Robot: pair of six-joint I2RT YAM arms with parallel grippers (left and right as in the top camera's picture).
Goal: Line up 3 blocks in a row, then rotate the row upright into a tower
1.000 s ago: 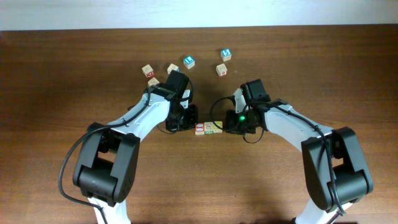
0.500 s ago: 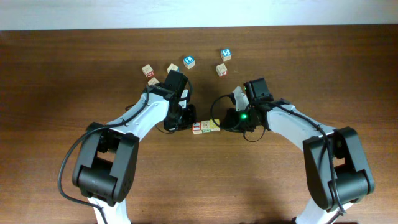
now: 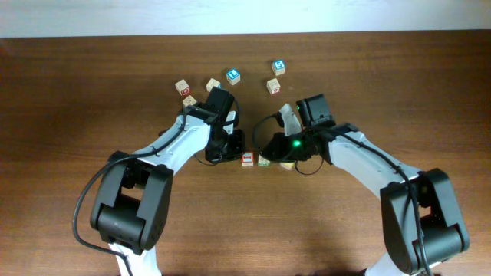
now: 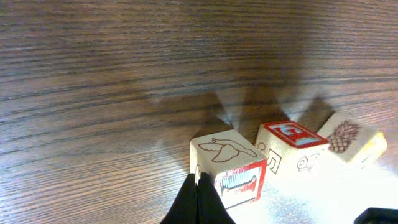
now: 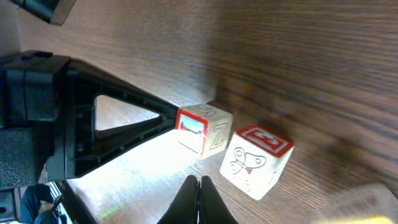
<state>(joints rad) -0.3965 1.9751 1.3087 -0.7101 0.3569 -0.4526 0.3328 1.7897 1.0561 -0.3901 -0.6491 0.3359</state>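
The left wrist view gives the clearest marks. The middle block [image 4: 289,149] has a red-bordered top face with a red capital that looks like an E. The small outline drawings on its side are too faint to name. The nearest block [image 4: 227,167] shows a bird outline, a duck or goose, on top. Its front face holds a red-framed picture that cannot be made out. The far block [image 4: 351,143] bears a pineapple drawing. In the right wrist view the farthest block's side carries a mark like a Z. Overhead, the left blue cube [image 3: 233,76] and the right blue cube [image 3: 278,67] show white letters too small to read.
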